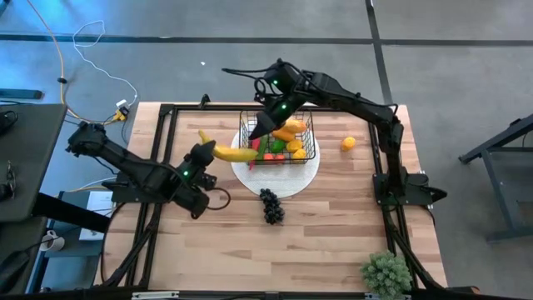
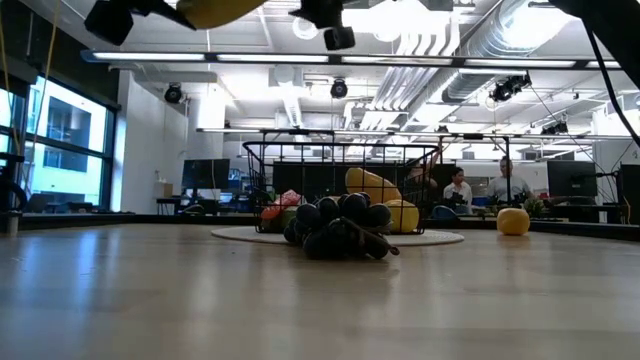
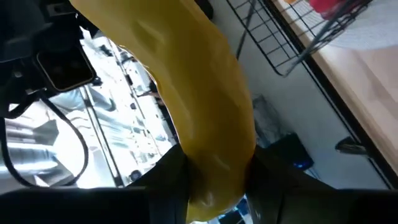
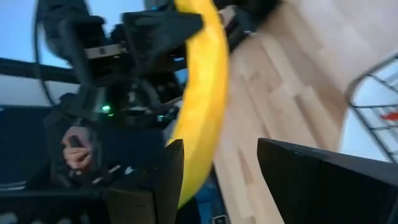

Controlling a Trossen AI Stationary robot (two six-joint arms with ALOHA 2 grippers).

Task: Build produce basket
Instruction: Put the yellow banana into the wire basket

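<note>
The yellow banana (image 1: 236, 153) is in the air just left of the black wire basket (image 1: 310, 150), which stands on a round white plate (image 1: 287, 179). My left gripper (image 1: 206, 156) is shut on the banana's left part. My right gripper (image 1: 261, 130) hangs open at the banana's right end, over the basket's left rim; in the right wrist view the banana (image 4: 202, 93) runs past one finger (image 4: 165, 180). Orange, yellow, green and red produce lies in the basket. Dark grapes (image 1: 272, 206) and one orange (image 1: 348, 143) rest on the table. My left gripper pinches the banana near its one end (image 3: 214, 180) between the two fingers (image 3: 168, 186); the rest of the fruit reaches out beyond them. The banana is lifted clear, roughly level above the table. My right gripper: whether its finger touches the banana's other end (image 4: 186, 183) I cannot tell.
A green bushy plant (image 1: 386, 273) stands at the table's near right corner. Bare wood lies near the grapes and left of the plate. A black frame runs around the table. In the low view, people sit at desks in the room behind (image 2: 458, 185).
</note>
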